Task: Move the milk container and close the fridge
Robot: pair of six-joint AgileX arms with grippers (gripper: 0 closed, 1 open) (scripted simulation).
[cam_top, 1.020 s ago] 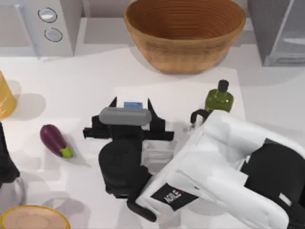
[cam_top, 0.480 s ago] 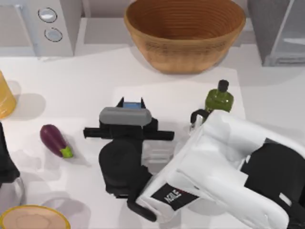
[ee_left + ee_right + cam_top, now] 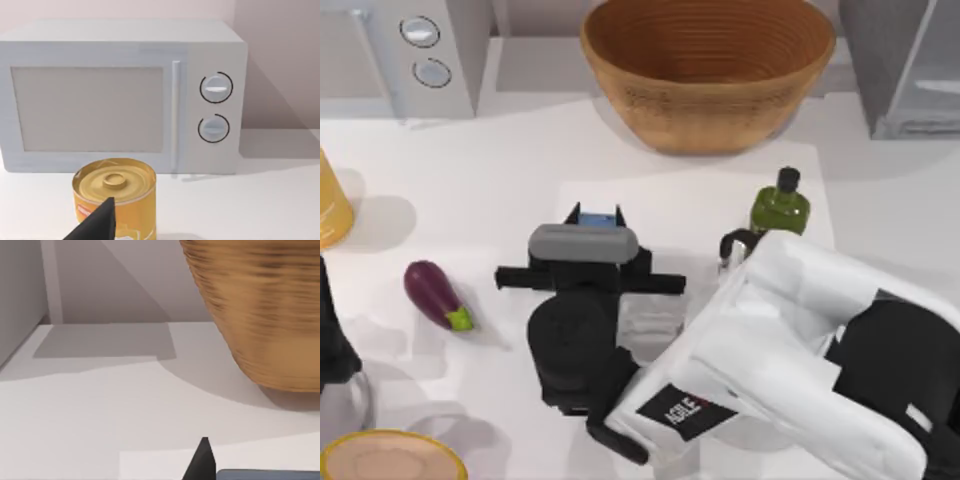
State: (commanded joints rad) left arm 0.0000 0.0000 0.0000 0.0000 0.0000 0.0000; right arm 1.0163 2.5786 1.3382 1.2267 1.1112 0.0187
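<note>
White covers the table (image 3: 500, 170) from edge to edge, matt and smooth, with a slightly paler square mat (image 3: 690, 210) at its middle. On that mat the right gripper (image 3: 595, 216) reaches in from the lower right, its black fingers pressed against both sides of the milk (image 3: 599, 218), whose blue top peeks out between them just beyond the grey wrist bar. A green bottle (image 3: 780, 206) stands on the mat's right part, beside the white arm. Behind the mat sits a big woven basket (image 3: 708, 70), brown and ribbed; the right wrist view shows its flank (image 3: 260, 310) rising against a pale wall. The fridge (image 3: 905, 65) stands at the far right corner, grey, with its glassy panel. At the far left corner is a microwave (image 3: 415, 55) with two dials, facing the left wrist camera, a yellow can (image 3: 115, 197) before it. An aubergine (image 3: 435, 295) lies on the left. The left arm (image 3: 332, 340) is parked at the left edge; whether its fingers are spread I cannot tell.
</note>
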